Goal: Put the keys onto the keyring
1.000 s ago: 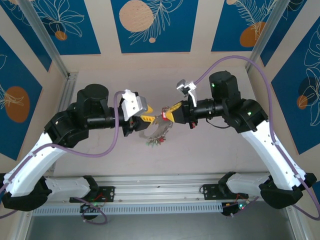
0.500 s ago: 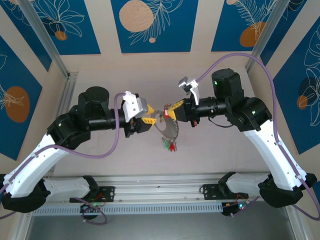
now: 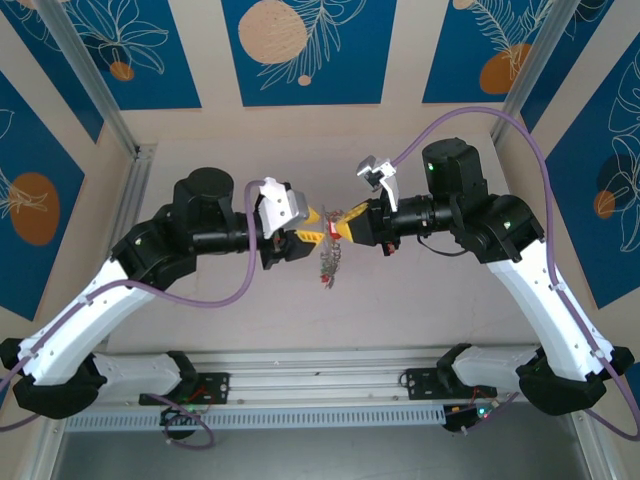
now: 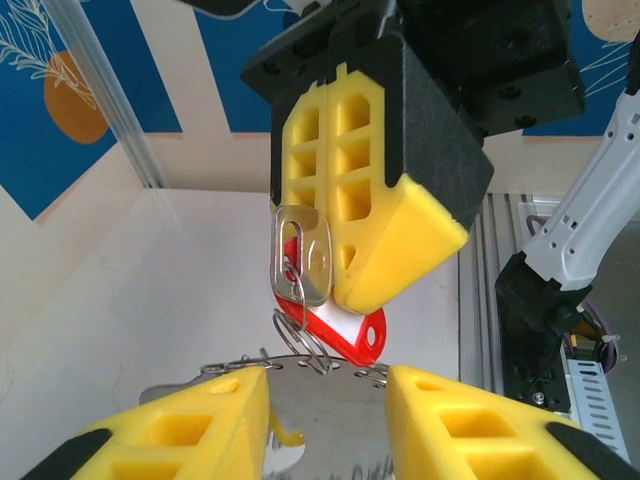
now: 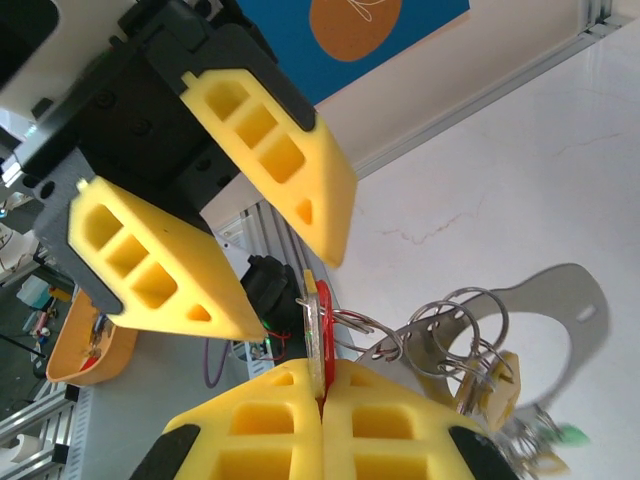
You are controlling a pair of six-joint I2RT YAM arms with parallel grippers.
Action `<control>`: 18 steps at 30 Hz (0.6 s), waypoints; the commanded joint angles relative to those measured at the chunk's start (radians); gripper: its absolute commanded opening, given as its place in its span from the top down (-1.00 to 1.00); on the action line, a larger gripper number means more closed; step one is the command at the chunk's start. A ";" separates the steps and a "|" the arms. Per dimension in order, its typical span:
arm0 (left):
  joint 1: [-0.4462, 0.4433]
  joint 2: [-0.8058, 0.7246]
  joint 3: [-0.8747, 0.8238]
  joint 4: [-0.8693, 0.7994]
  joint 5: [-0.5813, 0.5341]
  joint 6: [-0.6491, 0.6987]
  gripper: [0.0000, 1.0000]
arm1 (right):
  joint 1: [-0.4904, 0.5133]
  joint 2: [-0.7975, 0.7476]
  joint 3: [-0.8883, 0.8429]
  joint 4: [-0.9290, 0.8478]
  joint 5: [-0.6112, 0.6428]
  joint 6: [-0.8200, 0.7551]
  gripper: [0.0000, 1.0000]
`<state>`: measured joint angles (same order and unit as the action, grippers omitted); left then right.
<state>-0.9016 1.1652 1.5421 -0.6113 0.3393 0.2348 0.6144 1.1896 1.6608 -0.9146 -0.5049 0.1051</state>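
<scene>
My right gripper (image 5: 322,385) is shut on a red-headed key (image 5: 321,325) and a silvery key (image 4: 303,255) pressed against it. A wire split ring links the red-headed key (image 4: 345,335) to the keyring (image 5: 560,310), a flat grey metal loop with holes that hangs below. More small rings on it carry a yellow-headed key (image 5: 497,375) and a green one (image 5: 570,435). My left gripper (image 4: 328,385) is open right in front of the right gripper (image 3: 345,225), its fingers either side of the keyring (image 4: 340,430) with gaps. From above, the bunch (image 3: 328,265) dangles between both grippers.
The pale table (image 3: 400,300) lies well below the hanging bunch. An aluminium rail (image 3: 320,365) runs along the near edge between the arm bases. Blue patterned panels (image 3: 300,50) wall the back and sides.
My left gripper has moved right, close up to the right gripper, and now stands open. The keyring has swung from lying tilted to hanging edge-on under the right gripper.
</scene>
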 commanded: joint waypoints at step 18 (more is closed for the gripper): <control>-0.001 0.037 -0.004 0.065 -0.026 0.014 0.42 | 0.031 0.003 0.059 0.009 -0.032 0.002 1.00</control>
<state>-0.9016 1.1893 1.5421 -0.5827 0.3351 0.2398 0.6323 1.1954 1.6817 -0.9257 -0.4999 0.1055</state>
